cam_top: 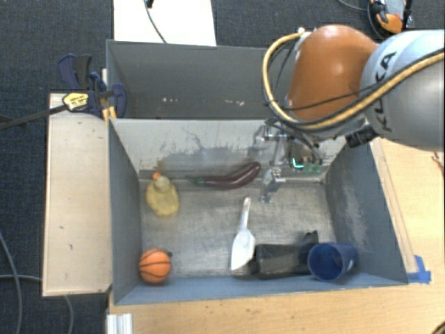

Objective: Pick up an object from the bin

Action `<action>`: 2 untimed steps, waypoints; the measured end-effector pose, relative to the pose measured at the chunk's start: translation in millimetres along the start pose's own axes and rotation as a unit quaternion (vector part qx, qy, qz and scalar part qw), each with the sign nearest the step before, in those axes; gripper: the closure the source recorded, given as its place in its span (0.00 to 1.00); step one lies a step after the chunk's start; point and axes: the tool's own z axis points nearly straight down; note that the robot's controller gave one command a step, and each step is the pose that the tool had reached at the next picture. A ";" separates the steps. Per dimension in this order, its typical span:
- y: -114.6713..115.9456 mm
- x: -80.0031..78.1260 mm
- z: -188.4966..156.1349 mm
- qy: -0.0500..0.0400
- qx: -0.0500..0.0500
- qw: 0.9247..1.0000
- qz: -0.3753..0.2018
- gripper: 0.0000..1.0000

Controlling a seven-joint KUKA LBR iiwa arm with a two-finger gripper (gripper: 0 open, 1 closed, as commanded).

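The claw point(270, 188), whether released or clenched I could not tell, hung at the right tip of the dark purple aubergine point(228, 179), whose long axis stretched away toward the view's left.

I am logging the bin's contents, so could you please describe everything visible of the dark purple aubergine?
The aubergine is long, curved and dark purple, glossy like plastic, with a thin stem end pointing left. It lies flat on the bin floor by the back wall, thick end next to the gripper; contact cannot be told.
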 end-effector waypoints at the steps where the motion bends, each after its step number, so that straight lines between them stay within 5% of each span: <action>1: -0.3 -1.5 -4.3 -0.004 0.000 1.000 0.001 0.00; 2: -9.5 10.3 39.4 -0.007 0.000 1.000 -0.025 0.00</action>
